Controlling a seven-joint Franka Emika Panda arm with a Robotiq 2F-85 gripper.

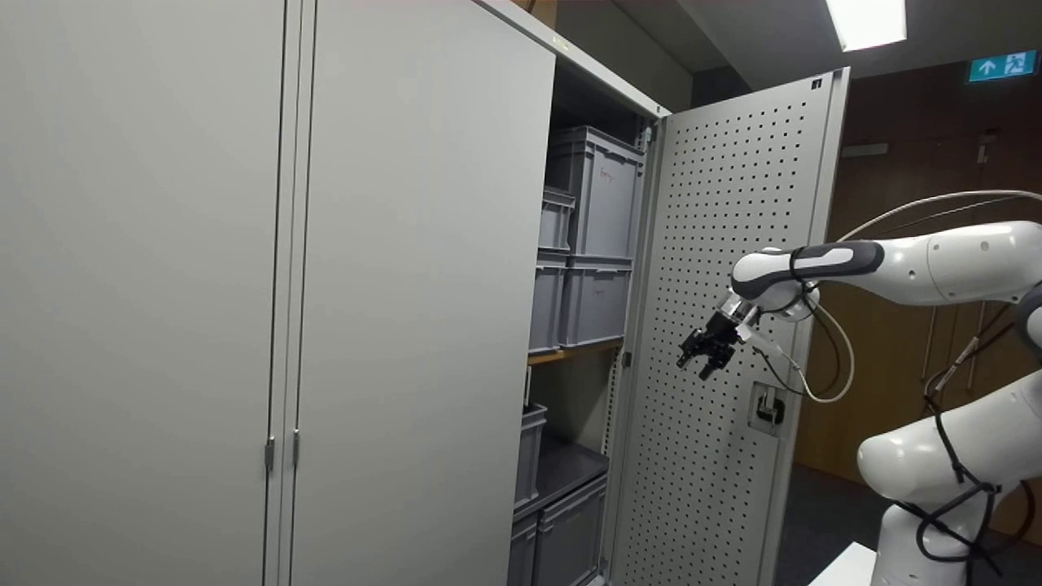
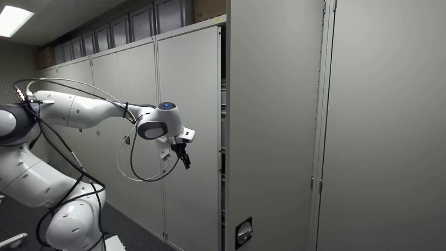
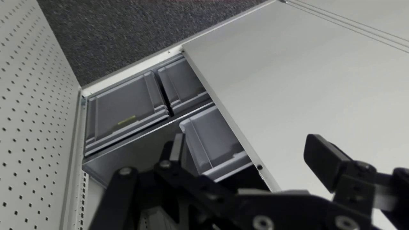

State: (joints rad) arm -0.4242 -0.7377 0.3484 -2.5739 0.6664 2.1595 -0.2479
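In an exterior view the perforated cabinet door (image 1: 704, 439) stood swung out on the right. A slow approach, clear of its free edge, looked the safest way to work beside it. The gripper (image 1: 694, 370) hung apart from it, jaws spread wide, holding and apparently touching nothing. Farther left, shelved grey bins (image 1: 598, 301) showed past the closed leaf (image 1: 423, 285).

In an exterior view, bins (image 1: 601, 301) stand in the cabinet (image 1: 602, 73), some on the upper shelf (image 1: 547, 356), others below. The shut door (image 1: 423, 285) covers the cabinet's left part; the swung-out door (image 1: 700, 456) extends from its right edge, with the pincer (image 1: 693, 369) before it and the arm (image 1: 944, 268) at right.
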